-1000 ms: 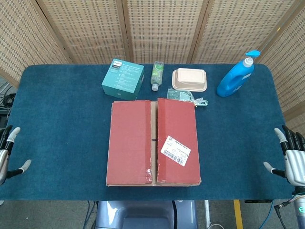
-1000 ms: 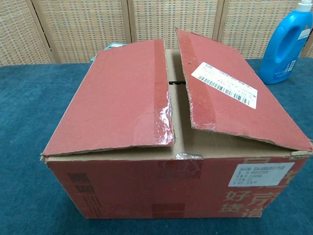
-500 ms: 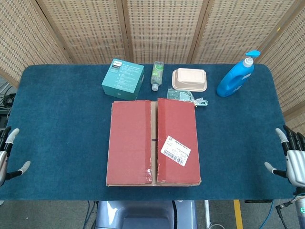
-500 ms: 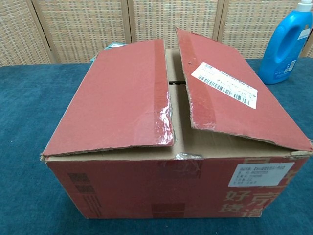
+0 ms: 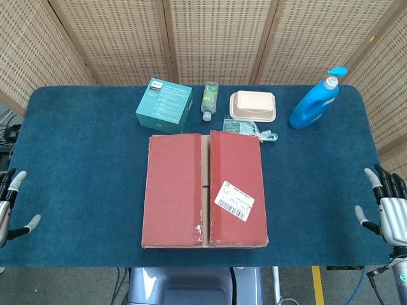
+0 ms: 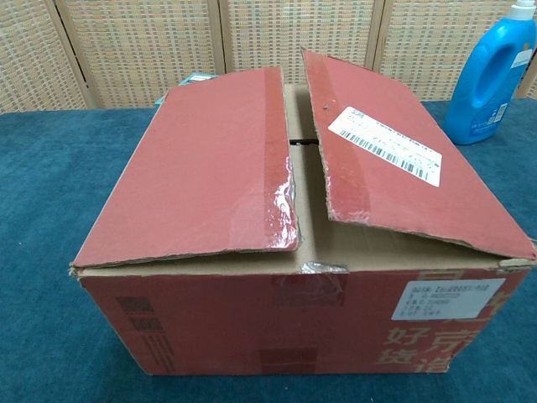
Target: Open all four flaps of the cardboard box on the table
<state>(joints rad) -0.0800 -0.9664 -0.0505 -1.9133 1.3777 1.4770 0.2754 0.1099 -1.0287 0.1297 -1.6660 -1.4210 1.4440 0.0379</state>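
Left hand [image 5: 9,206]: at the left edge of the table [image 5: 82,165], near corner; fingers apart, grasping nothing. Seen in the head view only.

Right hand [image 5: 389,210]: at the right edge of the table, near corner; fingers spread, empty. Both hands well apart from the box.

Cardboard box [image 5: 204,189]: red, at the middle of the table toward the near edge. Left flap [image 6: 205,168] and right flap [image 6: 394,159] lie folded over the top with a narrow gap between them, brown inner flaps showing through it; the chest view shows both top flaps tilted slightly up at the seam. White barcode label [image 5: 234,201] on the right flap.

Behind the box, left to right: teal carton [image 5: 164,104], small green bottle [image 5: 209,100], beige lidded tray [image 5: 253,106], clear packet [image 5: 245,127] just beside the box's far edge, blue detergent bottle [image 5: 317,101].
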